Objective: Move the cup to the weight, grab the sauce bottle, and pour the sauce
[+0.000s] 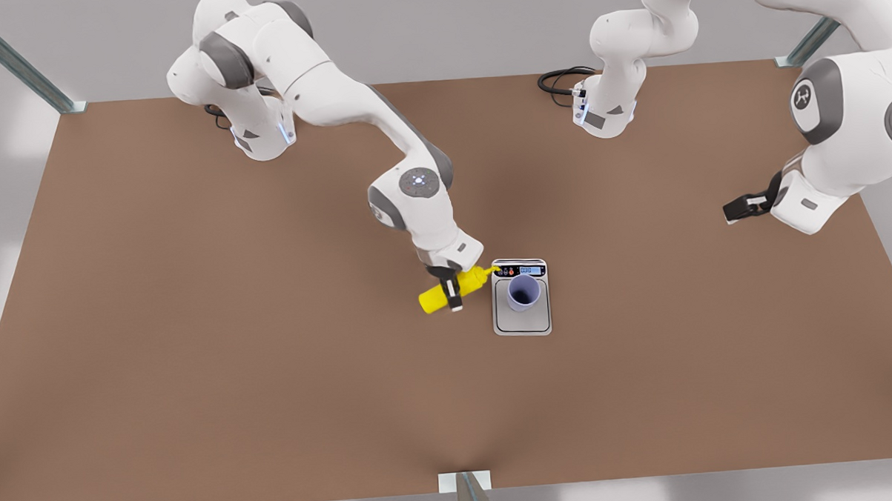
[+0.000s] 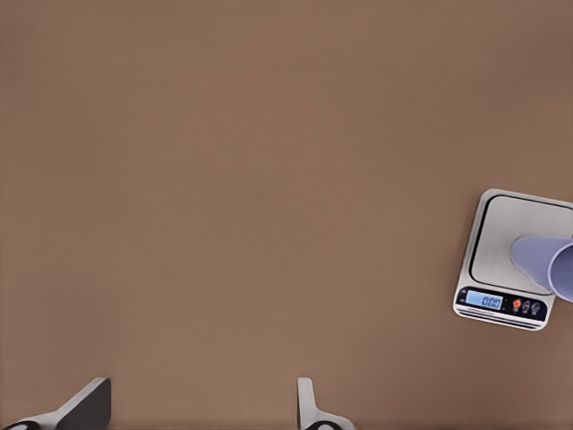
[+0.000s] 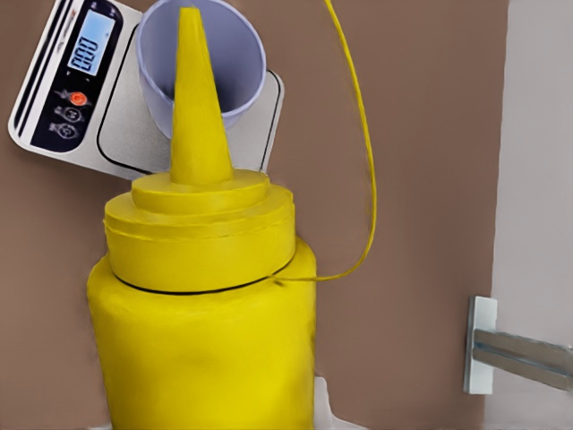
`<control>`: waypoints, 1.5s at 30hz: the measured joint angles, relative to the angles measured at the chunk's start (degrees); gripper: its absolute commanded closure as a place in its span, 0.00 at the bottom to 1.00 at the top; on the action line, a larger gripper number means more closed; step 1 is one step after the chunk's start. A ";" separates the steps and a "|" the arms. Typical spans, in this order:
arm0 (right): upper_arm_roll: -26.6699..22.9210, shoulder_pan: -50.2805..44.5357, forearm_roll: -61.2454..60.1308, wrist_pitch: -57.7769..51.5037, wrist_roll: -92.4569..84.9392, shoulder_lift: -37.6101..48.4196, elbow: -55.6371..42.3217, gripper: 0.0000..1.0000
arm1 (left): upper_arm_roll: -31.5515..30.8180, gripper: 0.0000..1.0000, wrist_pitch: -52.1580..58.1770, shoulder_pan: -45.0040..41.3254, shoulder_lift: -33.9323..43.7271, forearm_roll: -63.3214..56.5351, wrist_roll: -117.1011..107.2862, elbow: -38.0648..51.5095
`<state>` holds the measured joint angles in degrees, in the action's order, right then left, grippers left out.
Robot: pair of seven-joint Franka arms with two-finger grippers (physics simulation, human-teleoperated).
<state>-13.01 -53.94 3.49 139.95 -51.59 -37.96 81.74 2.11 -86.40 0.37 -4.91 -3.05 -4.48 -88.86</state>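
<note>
The lavender-blue cup [image 1: 524,292] stands upright on the steel plate of the weight [image 1: 523,323], a flat silver scale with a lit display strip. My right gripper [image 1: 452,289] is shut on the yellow sauce bottle [image 1: 447,291], which is tilted nearly flat, its nozzle pointing at the weight's display end. In the right wrist view the sauce bottle [image 3: 201,340] points its nozzle at the cup [image 3: 237,67] on the weight [image 3: 72,81]. My left gripper [image 1: 734,211] waits open, far off at the front view's right; its fingers [image 2: 85,403] are wide apart, with the weight [image 2: 501,242] and cup [image 2: 548,264] in the distance.
The brown table [image 1: 196,326] stretches wide around the weight. Metal frame posts stand at the back corners, and a bracket [image 1: 465,481] sits at the front edge. A black cable [image 1: 559,80] lies by the arm base at the back. A thin yellow strand [image 3: 363,134] curves off the bottle's neck.
</note>
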 measured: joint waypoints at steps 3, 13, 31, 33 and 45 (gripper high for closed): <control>0.07 -1.17 8.44 -2.14 10.46 -0.10 0.00 0.43 | 0.00 0.00 0.00 0.10 -0.10 -0.01 0.00 0.00; 0.09 -6.52 28.36 -17.16 29.92 -7.42 -9.11 0.43 | 0.00 0.00 0.00 0.06 -0.81 -0.02 0.09 0.00; -0.52 -8.56 46.20 -25.07 34.15 -18.69 -22.41 0.43 | 0.08 0.00 0.35 0.04 -3.01 -0.02 0.09 0.44; -0.26 -8.92 46.06 -25.51 34.24 -21.23 -25.77 0.43 | 0.08 0.00 0.38 0.06 -3.01 -0.02 0.00 0.49; 0.75 -8.72 45.66 -25.31 34.03 -22.73 -28.57 0.43 | 0.09 0.00 0.44 0.05 -3.01 -0.02 0.00 0.44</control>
<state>-12.25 -62.66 49.15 114.65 -17.56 -60.70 53.17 2.20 -85.96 0.43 -7.91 -3.07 -4.48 -88.42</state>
